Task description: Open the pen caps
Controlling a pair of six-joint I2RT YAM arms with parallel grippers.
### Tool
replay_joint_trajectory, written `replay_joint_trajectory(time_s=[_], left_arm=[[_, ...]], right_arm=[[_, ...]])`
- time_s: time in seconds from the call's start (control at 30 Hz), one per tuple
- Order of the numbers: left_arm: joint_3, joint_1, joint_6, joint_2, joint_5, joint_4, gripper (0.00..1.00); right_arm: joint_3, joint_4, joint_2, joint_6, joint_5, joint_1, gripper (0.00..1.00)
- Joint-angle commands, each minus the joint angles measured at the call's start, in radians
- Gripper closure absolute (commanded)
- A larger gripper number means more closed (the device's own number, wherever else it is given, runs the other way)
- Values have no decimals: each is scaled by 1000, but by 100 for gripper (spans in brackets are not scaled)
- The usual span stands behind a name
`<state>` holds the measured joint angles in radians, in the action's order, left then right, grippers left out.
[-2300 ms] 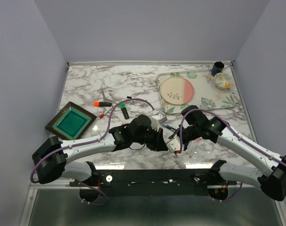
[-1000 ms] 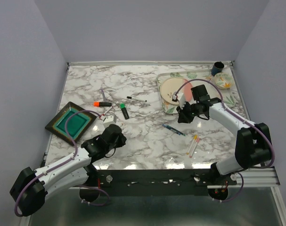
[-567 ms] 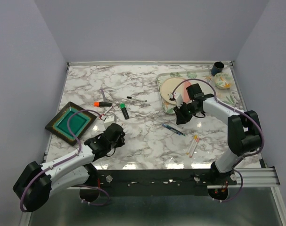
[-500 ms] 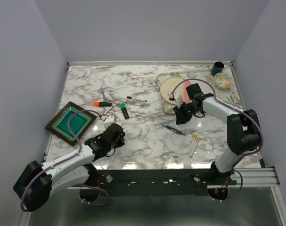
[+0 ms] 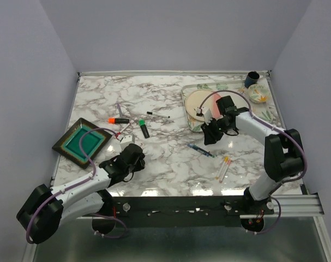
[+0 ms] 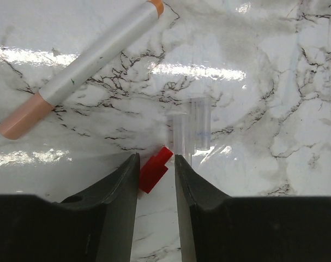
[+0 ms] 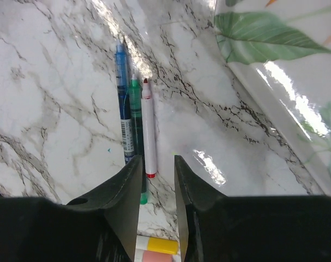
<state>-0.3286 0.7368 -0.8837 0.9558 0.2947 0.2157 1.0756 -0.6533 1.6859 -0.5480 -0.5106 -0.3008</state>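
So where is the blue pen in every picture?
Top external: the blue pen lies on the marble, right of the middle, nearer to the arms than the leafy tray.
Left wrist: not in it.
Right wrist: upper left, beside a green pen.
Shared landmark: the leafy tray, which fills the right wrist view's top right corner.

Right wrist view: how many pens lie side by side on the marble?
3: a blue pen on the left, a green pen in the middle, a white pen on the right. More may hide behind the pincer.
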Motion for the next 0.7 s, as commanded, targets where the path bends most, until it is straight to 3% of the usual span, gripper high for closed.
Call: replay_joint_trajectory(time_s=[0.0,0.1,0.23,0.37,0.47,0.57,0.67], left_arm=[[14,-7,5,9,-8,-30,60],[8,-8,9,-5,-8,-19,55],[0,-8,9,-72,-11,13,34],[-26,-8,18,-204,-25,69,20],[-46,-13,31,-265,-37,86,14],[-58,-13,49,-304,-77,80,11],[-56,-13,54,-339,-121,73,9]], right_arm=[[-17,-3,-135,-43,-58,5,62],[-26,-20,-199,-82,-94,5,61],[-48,-132,-314,-249,-214,6,59],[-98,-317,-434,-649,-273,6,50],[-169,-433,-500,-937,-208,6,46],[-248,-450,-549,-1090,-102,6,43],[-289,-427,-554,-1118,-43,6,44]])
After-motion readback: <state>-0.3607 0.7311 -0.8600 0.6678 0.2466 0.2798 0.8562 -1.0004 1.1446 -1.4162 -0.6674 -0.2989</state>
